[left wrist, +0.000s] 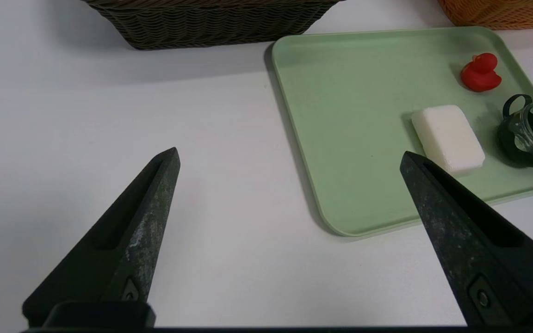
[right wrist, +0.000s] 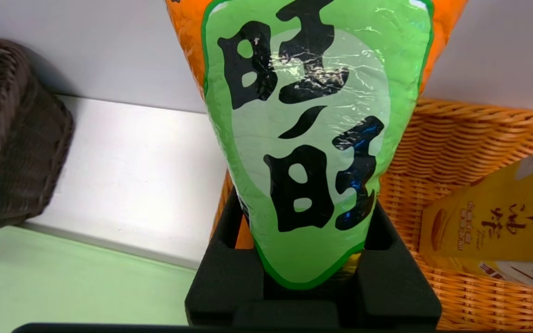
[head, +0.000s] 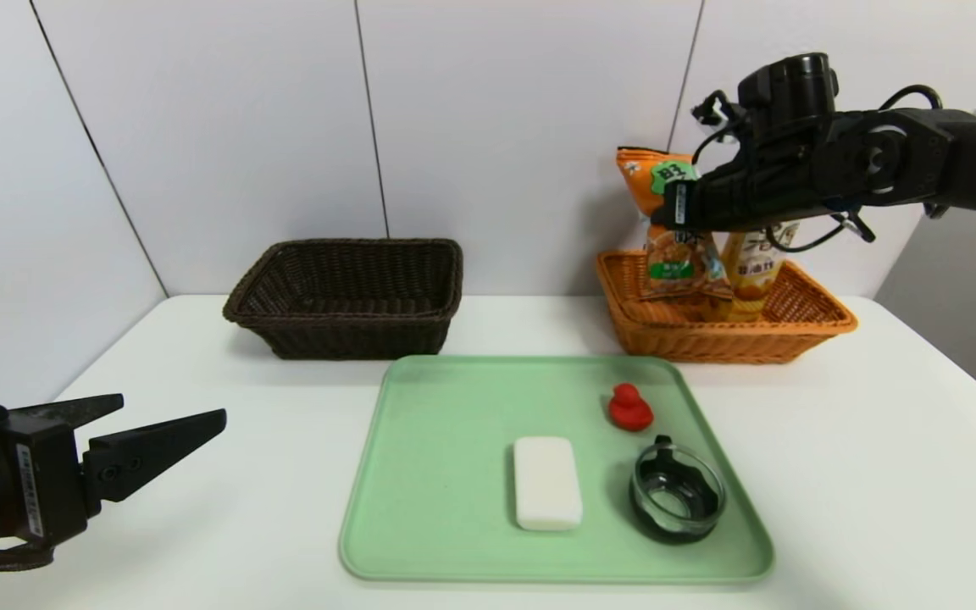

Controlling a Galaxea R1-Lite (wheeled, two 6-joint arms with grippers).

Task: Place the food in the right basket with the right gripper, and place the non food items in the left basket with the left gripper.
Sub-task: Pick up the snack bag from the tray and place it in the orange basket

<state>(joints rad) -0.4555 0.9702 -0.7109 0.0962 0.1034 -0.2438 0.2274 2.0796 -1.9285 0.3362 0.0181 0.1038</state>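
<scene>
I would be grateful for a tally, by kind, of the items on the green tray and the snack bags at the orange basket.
Red duck: 1
White block: 1
Glass cup: 1
Snack bags: 2, one orange in the right claw, one yellow
Total: 5

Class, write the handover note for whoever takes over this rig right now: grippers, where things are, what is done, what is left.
Right gripper: jaws shut on the orange snack bag, holding it upright at the right basket.
Left gripper: jaws open and empty, over the table left of the green tray.
Done: a yellow package is in the right basket.
On the tray: red rubber duck, white block, glass cup with dark base.
Left: release the bag in the right basket; the three tray items, apparently non-food, go to the left basket, which is empty.
</scene>
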